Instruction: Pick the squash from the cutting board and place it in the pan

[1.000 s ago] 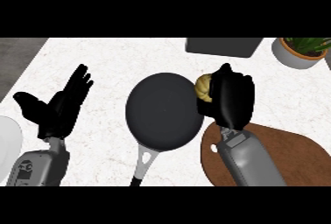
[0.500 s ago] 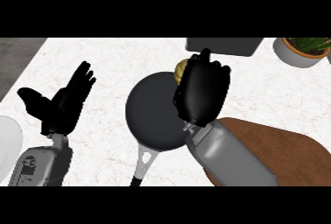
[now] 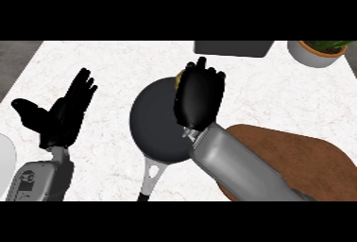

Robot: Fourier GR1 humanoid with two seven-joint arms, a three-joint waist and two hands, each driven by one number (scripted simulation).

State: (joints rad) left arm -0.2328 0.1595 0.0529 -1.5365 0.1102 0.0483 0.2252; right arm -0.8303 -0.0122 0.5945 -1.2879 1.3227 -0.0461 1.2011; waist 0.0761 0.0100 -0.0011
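A dark round pan point(image 3: 155, 127) lies on the white counter, its handle point(image 3: 150, 177) pointing toward me. My right hand point(image 3: 199, 97) hovers over the pan's far right part, fingers curled round the yellowish squash point(image 3: 179, 77), of which only a sliver shows at the hand's upper left. The brown cutting board point(image 3: 300, 160) sits at the lower right, partly covered by my right forearm. My left hand point(image 3: 63, 116) rests open at the left, fingers up, well apart from the pan.
A dark grey rectangular object point(image 3: 233, 47) sits at the counter's far edge. A potted plant point(image 3: 319, 51) stands at the far right. A white rounded object point(image 3: 5, 163) shows at the left edge.
My right hand has carried the squash leftward from beside the pan's right rim to above the pan. The left hand has stayed put.
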